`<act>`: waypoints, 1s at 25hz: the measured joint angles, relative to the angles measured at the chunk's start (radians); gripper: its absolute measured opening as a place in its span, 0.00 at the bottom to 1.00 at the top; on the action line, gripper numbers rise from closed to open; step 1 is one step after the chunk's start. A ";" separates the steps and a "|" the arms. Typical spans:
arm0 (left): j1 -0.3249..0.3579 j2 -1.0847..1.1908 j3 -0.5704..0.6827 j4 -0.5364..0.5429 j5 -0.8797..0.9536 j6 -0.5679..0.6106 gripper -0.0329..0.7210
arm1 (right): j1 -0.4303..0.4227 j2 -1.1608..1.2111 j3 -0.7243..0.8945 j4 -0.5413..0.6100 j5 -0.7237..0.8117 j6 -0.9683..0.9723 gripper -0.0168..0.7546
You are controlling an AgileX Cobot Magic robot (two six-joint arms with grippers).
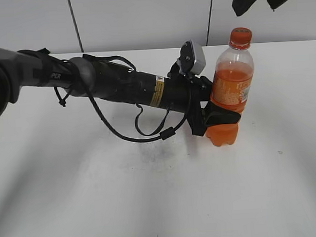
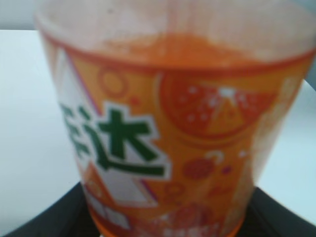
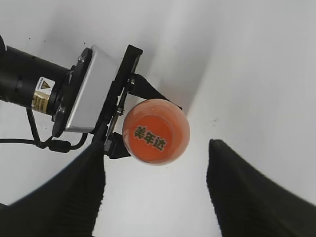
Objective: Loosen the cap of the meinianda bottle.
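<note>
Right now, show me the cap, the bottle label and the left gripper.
cap [image 3: 155, 138]: right wrist view, its printed top.
bottle label [image 1: 230, 92]: exterior view, its orange front.
left gripper [image 1: 221, 118]: exterior view, fingers around the bottle's lower body.

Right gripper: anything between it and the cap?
Nothing. In the right wrist view the right gripper hangs open above the cap; the exterior view shows bare air between them. The left gripper clamps the meinianda bottle lower down.
</note>
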 joint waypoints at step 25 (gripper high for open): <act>0.000 0.000 0.000 0.000 0.000 -0.001 0.58 | 0.000 0.112 0.000 0.020 0.000 -0.263 0.36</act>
